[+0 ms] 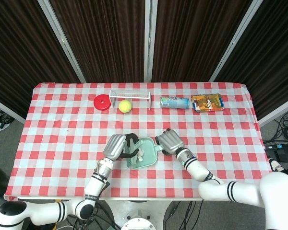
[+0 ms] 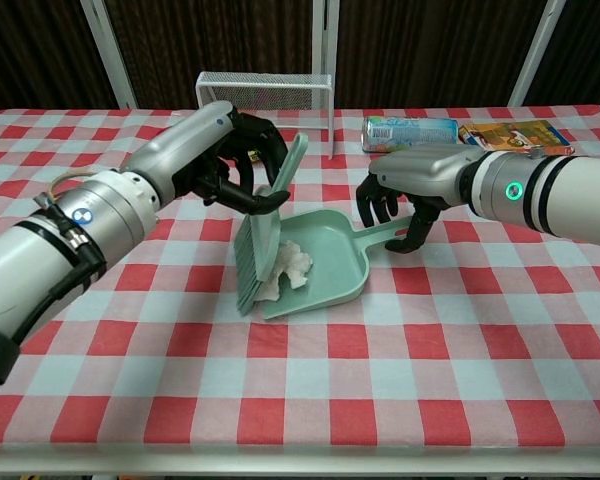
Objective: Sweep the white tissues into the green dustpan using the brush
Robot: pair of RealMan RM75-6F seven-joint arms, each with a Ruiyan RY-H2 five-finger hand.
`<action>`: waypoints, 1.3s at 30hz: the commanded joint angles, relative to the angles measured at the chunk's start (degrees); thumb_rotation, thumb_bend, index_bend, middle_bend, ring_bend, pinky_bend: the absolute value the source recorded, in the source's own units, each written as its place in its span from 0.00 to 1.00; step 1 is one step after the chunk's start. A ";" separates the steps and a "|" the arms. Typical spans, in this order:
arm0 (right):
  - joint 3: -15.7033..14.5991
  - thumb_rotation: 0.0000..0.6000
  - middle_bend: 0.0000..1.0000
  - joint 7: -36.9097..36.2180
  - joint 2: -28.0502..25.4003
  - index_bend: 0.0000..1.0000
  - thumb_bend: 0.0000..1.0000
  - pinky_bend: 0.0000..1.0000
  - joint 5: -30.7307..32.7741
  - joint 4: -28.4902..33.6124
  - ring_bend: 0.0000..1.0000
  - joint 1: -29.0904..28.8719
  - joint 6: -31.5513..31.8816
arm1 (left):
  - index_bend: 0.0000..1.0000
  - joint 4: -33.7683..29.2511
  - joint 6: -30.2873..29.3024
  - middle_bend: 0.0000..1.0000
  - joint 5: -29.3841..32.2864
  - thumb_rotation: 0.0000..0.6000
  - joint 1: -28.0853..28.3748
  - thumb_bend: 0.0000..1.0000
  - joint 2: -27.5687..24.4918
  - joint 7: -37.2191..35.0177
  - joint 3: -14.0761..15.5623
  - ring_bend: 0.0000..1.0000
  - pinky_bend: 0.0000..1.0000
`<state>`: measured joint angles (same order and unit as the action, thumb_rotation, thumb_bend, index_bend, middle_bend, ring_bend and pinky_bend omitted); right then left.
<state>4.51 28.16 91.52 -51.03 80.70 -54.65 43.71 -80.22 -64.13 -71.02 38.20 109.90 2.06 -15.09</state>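
My left hand (image 2: 235,160) (image 1: 118,145) grips the pale green brush (image 2: 265,232) (image 1: 131,157), which stands tilted with its bristles at the front lip of the green dustpan (image 2: 330,265) (image 1: 148,154). White tissues (image 2: 290,268) (image 1: 139,154) lie bunched inside the pan, right against the bristles. My right hand (image 2: 410,190) (image 1: 169,142) holds the dustpan's handle (image 2: 395,230) at the pan's right end, fingers curled over it.
Along the far side of the checked table (image 1: 62,124) sit a red disc (image 1: 102,102), a small white wire goal (image 2: 265,92) with a yellow ball (image 1: 125,106), a lying can (image 2: 410,131) and a colourful packet (image 2: 510,131).
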 commanded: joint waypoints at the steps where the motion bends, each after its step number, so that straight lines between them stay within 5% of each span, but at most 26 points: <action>1: 0.24 1.00 0.64 -0.54 0.47 0.70 0.44 0.25 -0.07 -0.49 0.36 0.01 -0.13 | 0.55 0.47 0.87 0.54 -0.09 1.00 0.99 0.47 0.62 0.06 -0.66 0.59 0.81; 14: 1.08 1.00 0.64 -2.68 1.58 0.70 0.44 0.25 -0.17 -1.43 0.36 0.38 -0.03 | 0.55 2.82 2.87 0.54 0.04 1.00 4.94 0.47 2.63 0.26 -3.58 0.58 0.81; 22: 0.78 1.00 0.64 -2.40 2.05 0.70 0.43 0.25 0.46 -2.60 0.35 0.65 0.07 | 0.54 -0.71 2.06 0.54 -0.87 1.00 3.86 0.47 -1.12 -0.27 -2.79 0.57 0.81; 30: 0.72 1.00 0.51 -1.31 1.89 0.47 0.12 0.23 2.01 -1.92 0.24 0.67 0.34 | 0.54 -4.67 -0.11 0.54 -3.04 1.00 1.36 0.48 -7.65 -1.31 -1.48 0.57 0.80; 39: 0.47 1.00 0.39 0.43 0.43 0.30 0.06 0.21 3.69 0.64 0.17 1.03 2.00 | 0.54 -4.88 2.57 0.53 -1.50 1.00 0.00 0.48 -16.75 3.90 0.91 0.57 0.80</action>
<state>5.03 28.44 92.13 -47.44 81.17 -53.70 45.55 -85.03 -62.66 -73.36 38.51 94.92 3.76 -14.95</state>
